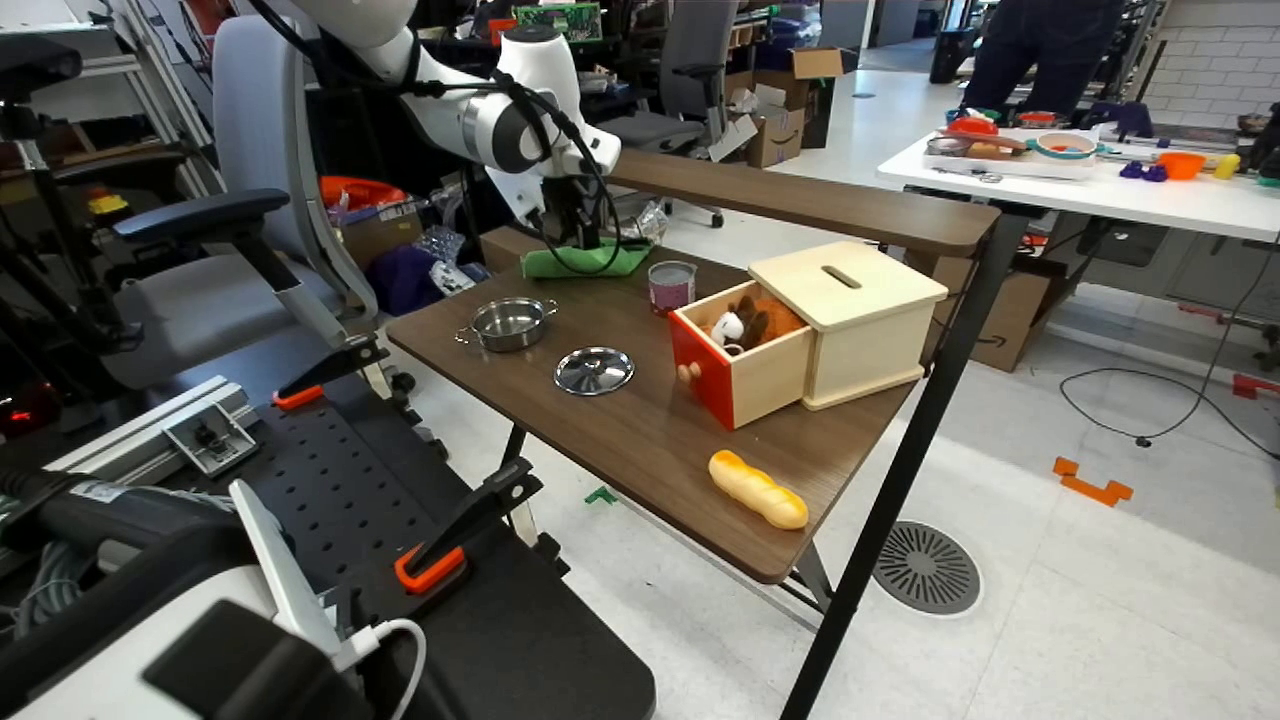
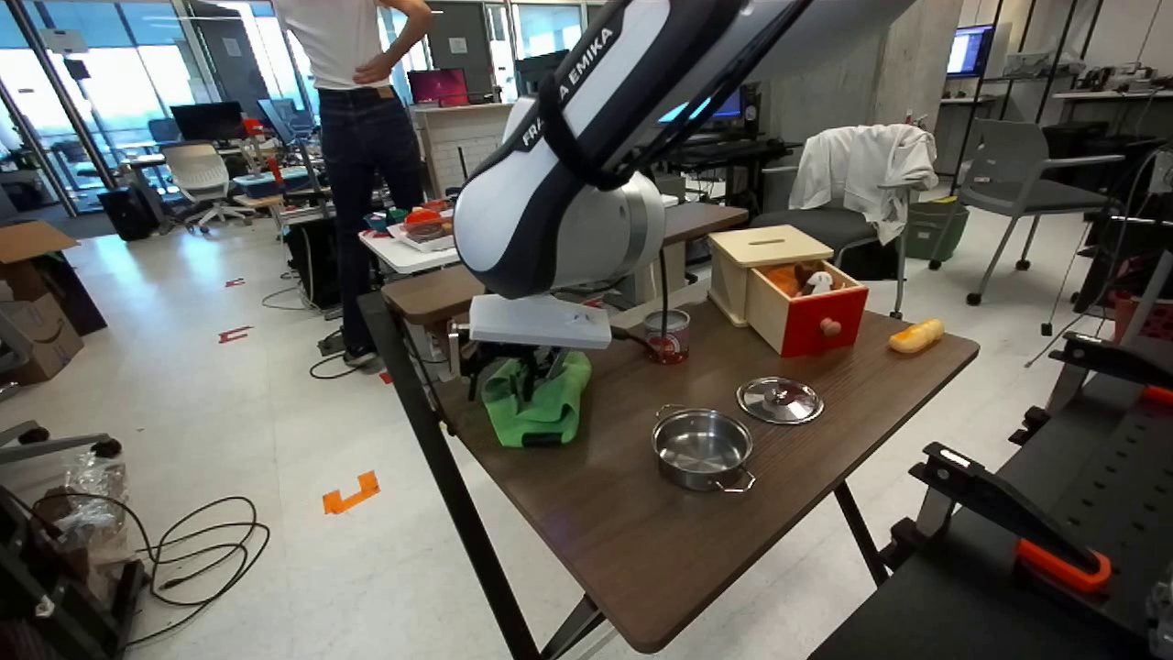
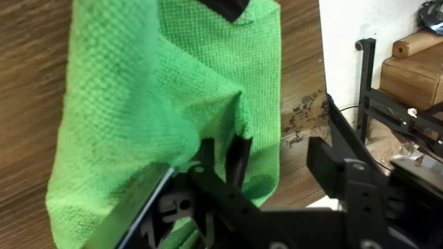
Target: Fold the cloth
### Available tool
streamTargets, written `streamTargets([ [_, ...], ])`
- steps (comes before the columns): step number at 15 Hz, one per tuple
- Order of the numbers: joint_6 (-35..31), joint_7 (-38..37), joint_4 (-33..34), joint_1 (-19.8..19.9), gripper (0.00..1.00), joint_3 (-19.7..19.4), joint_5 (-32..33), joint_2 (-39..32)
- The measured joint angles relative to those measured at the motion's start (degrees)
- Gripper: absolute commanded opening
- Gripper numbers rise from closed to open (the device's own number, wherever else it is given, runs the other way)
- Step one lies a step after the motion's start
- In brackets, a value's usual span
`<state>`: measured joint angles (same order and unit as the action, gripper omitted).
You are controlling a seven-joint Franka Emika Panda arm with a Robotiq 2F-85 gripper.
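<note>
Spreading beneath a wooden box (image 1: 875, 350) is a brown table (image 1: 620, 430); left and right here are as I'd have them facing the wooden box's red-fronted drawer (image 1: 770, 392). To the left of the wooden box a white robot arm (image 2: 518, 215) reaches down, lettered "FRA", then a black strap (image 2: 577, 156), then "A EMIKA". Low behind the wooden box, a cardboard box (image 1: 1010, 315) carries a printed curved arrow. The wooden box has a slotted top and its drawer stands partway out. Well to the left of it the green cloth (image 2: 554, 412) lies rumpled on the table, one flap lapped over another layer, a dark patch (image 2: 544, 439) at its hem; whether that bears writing, I can't tell. There too is the gripper (image 3: 263, 154), spread wide, one finger over the cloth and the other past its edge; I can't tell whether either touches. In front of the wooden box, off left, sits a two-handled steel pot (image 1: 510, 325), and nearer in, a round lid (image 1: 594, 371), knob up. Near the wooden box's right lies a yellow bread-shaped loaf (image 1: 758, 489). A brown-and-white stuffed toy (image 1: 782, 318) shows inside the drawer. Close by on the left stands a can (image 1: 671, 288), its reddish-purple label too small to read.
</note>
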<state>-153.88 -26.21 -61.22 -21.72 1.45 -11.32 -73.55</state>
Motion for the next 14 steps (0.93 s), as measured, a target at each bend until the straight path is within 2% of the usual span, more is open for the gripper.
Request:
streamTargets([
  [5,0.1,-0.2,-1.7,-0.8,1.00,-1.9,0.1,1.6],
  [10,0.0,0.4,-13.4,-1.6,1.00,-2.9,0.1,10.2],
  [14,0.0,3.4,-23.1,-0.8,1.00,-1.3,0.1,17.7],
])
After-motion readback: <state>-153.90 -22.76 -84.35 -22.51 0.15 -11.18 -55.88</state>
